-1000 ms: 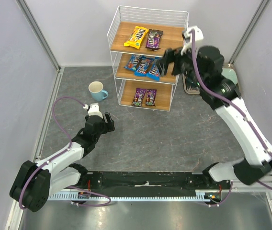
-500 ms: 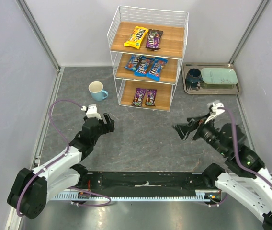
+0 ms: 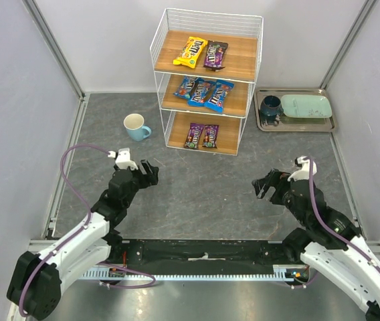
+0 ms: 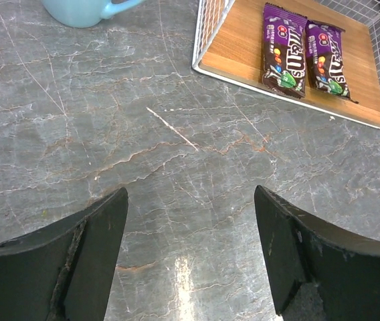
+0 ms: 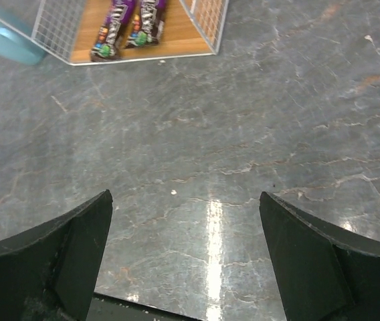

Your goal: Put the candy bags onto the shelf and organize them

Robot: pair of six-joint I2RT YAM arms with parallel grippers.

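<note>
The white wire shelf (image 3: 158,67) stands at the back centre with three wooden boards. The top board holds a yellow candy bag (image 3: 191,52) and a purple one (image 3: 215,55). The middle board holds three blue bags (image 3: 203,92). The bottom board holds two purple bags (image 3: 202,136), also in the left wrist view (image 4: 302,57) and the right wrist view (image 5: 127,27). My left gripper (image 3: 149,172) is open and empty over the floor, left of centre (image 4: 190,251). My right gripper (image 3: 263,184) is open and empty, low at the right (image 5: 184,257).
A light blue cup (image 3: 135,126) stands left of the shelf. A metal tray (image 3: 327,124) with a dark cup (image 3: 269,108) and a pale green plate (image 3: 305,105) lies right of the shelf. Grey walls close in both sides.
My right arm has swung back from the shelf's middle board down to the near right floor, gripper empty. My left arm has barely moved.
</note>
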